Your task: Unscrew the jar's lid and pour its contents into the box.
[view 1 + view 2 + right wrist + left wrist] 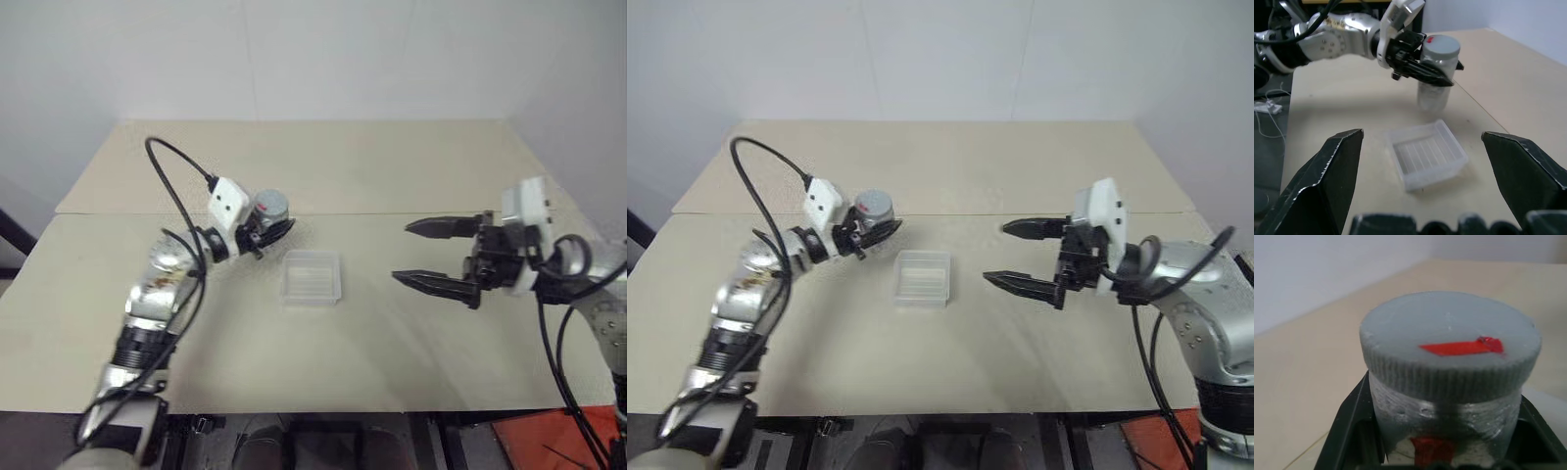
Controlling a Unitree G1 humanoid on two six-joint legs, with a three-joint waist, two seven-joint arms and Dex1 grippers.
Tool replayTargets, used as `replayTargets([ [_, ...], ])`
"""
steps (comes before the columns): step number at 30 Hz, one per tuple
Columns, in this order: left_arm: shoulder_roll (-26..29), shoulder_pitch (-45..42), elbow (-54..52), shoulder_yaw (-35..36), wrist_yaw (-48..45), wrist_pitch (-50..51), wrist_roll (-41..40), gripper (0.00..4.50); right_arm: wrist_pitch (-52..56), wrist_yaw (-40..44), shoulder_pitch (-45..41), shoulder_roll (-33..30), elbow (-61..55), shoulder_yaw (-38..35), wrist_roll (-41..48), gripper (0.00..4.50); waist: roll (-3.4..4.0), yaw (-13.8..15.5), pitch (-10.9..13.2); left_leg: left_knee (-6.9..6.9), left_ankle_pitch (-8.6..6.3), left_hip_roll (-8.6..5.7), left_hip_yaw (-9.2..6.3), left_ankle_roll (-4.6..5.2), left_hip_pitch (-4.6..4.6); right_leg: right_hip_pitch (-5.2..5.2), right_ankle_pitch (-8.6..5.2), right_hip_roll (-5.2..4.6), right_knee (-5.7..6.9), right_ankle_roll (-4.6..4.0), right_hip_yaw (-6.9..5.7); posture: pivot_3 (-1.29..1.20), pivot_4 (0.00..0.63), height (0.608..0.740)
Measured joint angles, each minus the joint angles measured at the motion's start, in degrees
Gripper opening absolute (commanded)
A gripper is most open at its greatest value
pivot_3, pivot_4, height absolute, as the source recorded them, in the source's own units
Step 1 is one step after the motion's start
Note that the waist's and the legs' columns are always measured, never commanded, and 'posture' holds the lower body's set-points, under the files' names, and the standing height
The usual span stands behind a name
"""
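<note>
My left gripper (pixel 275 224) is shut on the jar (pixel 268 211), holding it upright just left of and behind the box (pixel 311 277). The grey lid (pixel 1449 342) sits on the jar, with a red strip on top. Below the lid the jar's cloudy wall and red-and-white label (pixel 1432 448) show between the black fingers. I cannot make out the contents through the wall. The box is clear, shallow and square, and looks empty in the right wrist view. My right gripper (pixel 401 252) hangs open to the right of the box, pointing left towards it, with nothing between its fingers (pixel 1327 181).
The beige table (pixel 392 166) has a seam running across it behind the box. Its front edge lies near me and its right edge just beyond my right arm. A black cable (pixel 171 181) loops up from my left wrist.
</note>
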Motion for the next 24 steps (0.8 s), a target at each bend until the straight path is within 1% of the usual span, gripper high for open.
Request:
replayTargets([
  [2,2.8,-1.0,0.6,0.6,-8.0,0.7,-3.6,2.09,0.7,-1.1,-2.1,1.3,0.0,1.1,0.0,4.5,0.0,0.2,0.0,0.0,0.0,0.0,0.0,0.0,-0.05,-0.04,0.0,0.03,-0.02,0.0,-0.05,0.0,0.15,0.74],
  [3,3.4,-1.5,0.7,0.9,-11.8,0.7,-5.4,2.09,1.4,-1.8,-3.2,2.2,0.0,1.9,0.1,4.5,0.0,0.3,0.0,0.01,0.0,0.01,0.0,0.0,-0.06,-0.03,0.0,0.04,-0.03,0.0,-0.07,0.0,0.15,0.74],
  [6,2.0,-2.2,1.1,0.4,-18.5,0.4,-8.2,2.09,3.3,-4.0,-5.7,4.9,0.0,3.5,1.5,4.5,0.0,0.7,0.0,0.05,0.0,-0.01,-0.02,0.01,-0.09,-0.01,0.0,0.04,-0.03,0.0,-0.09,0.0,0.15,0.74],
  [11,-3.9,-5.6,6.3,-4.2,-23.0,-2.2,-7.6,2.09,8.1,-10.2,-11.6,9.2,-0.3,7.9,1.8,4.5,0.0,0.5,0.0,0.32,-0.03,0.0,-0.11,0.06,-0.27,-0.06,0.0,0.15,0.07,0.0,-0.11,0.0,0.15,0.74],
  [15,-6.7,-9.5,10.3,-5.5,-25.3,-4.4,-7.1,2.09,11.5,-14.8,-16.2,11.9,0.7,11.3,0.1,4.5,0.0,0.3,0.0,0.34,-0.03,-0.02,-0.09,0.07,-0.5,-0.37,0.01,0.17,0.13,0.0,-0.06,0.0,0.15,0.74],
  [19,-7.7,-11.3,13.5,-6.0,-27.1,-6.5,-5.9,2.09,13.8,-17.9,-19.5,14.1,1.8,13.1,-0.9,4.5,0.01,0.3,0.0,0.36,0.0,-0.05,-0.06,0.03,-0.82,-0.78,0.01,0.2,0.25,0.01,-0.06,0.0,0.15,0.74],
  [24,-8.1,-11.8,16.1,-6.5,-29.2,-8.2,-5.0,2.09,15.0,-20.3,-21.2,16.3,3.2,15.5,-3.7,4.5,0.01,0.1,0.0,0.37,0.02,-0.05,-0.08,0.0,-0.86,-0.8,0.01,0.23,0.25,0.01,-0.11,0.0,0.15,0.74],
])
